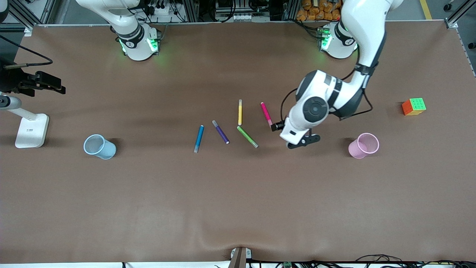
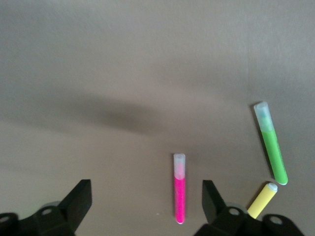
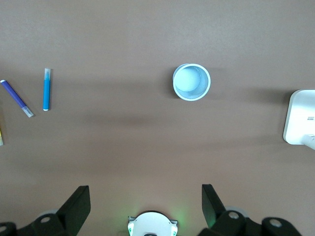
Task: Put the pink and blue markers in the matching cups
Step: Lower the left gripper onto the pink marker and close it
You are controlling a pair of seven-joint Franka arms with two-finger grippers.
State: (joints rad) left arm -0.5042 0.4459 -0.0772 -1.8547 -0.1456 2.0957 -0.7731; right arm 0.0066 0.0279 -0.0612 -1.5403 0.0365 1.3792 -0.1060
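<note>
Front view, items by size. Brown counter (image 1: 238, 208). My left arm reaches in over the counter; my left tool (image 2: 146, 204) hangs released, fingers spread, above the slim magenta-pink marker (image 1: 266, 114), between the pens and the pale pink tapered plastic cup (image 1: 363, 145). My right arm waits; my right tool (image 3: 145, 204) is high up, released too, over the counter near its own base. Pale blue tapered plastic cup (image 1: 99, 146), upright, toward the right arm's end. Multicoloured puzzle cube (image 1: 414, 107), toward the left arm's end. Slim mid-blue marker (image 1: 198, 139), lying flat beside the dark purple pen (image 1: 220, 131). Green pen (image 1: 247, 136) and yellow pen (image 1: 240, 112), lying between purple and pink.
</note>
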